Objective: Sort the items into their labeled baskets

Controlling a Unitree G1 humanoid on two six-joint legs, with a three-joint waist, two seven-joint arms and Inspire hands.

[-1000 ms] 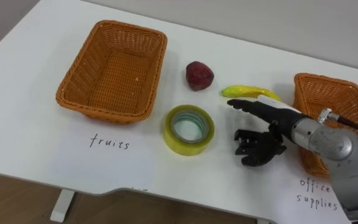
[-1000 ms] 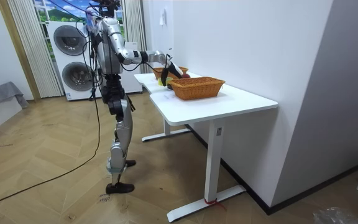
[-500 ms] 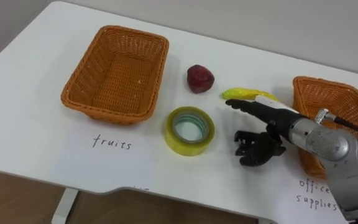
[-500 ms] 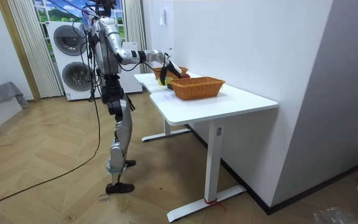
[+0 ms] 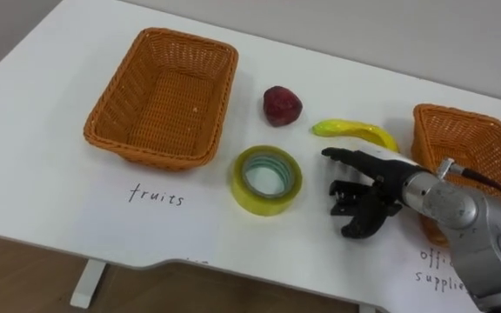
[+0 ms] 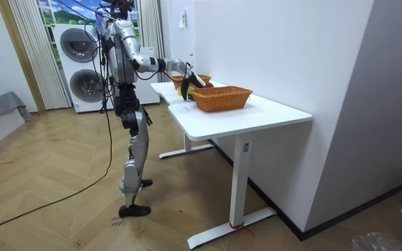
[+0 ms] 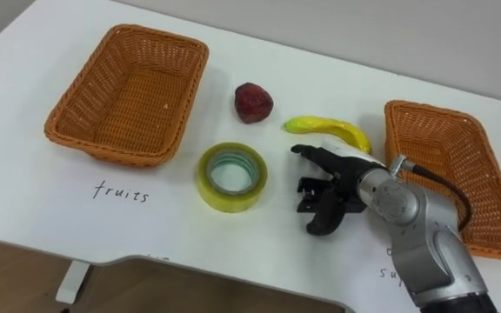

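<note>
My right hand point(image 5: 368, 193) has slid off the banana point(image 5: 355, 132), whose end it overlapped a second ago, and come back toward me. It hangs low over the table point(image 5: 42, 174), fingers half bent and spread, holding nothing.

The banana lies just beyond it, bare from end to end. The tape point(image 5: 259, 202) lies flat near my fingertips, on their left. The red fruit point(image 5: 281, 104) sits farther back, behind the tape. Both that basket and the right basket point(image 5: 464, 115) have nothing in them, so none of the sorting is done yet.

I judge the black stapler between my thumb and fingers to be the nearest thing to take. The tape is a stiff ring, probably light, with a smooth, glossy side that may slip under a loose pinch. I would close across its width, thumb on one side wall and fingers on the other, or hook my fingers down through the hole and press out against the core. It goes into the right basket, close by my forearm.

The banana looks light and hard-skinned, with a sheen; its curve makes the middle the safest place to wrap. The red fruit is round and lumpy and could roll if I nudge it, so I would come down from above and cup it. Both have a longer way to go, over to the left basket.
</note>
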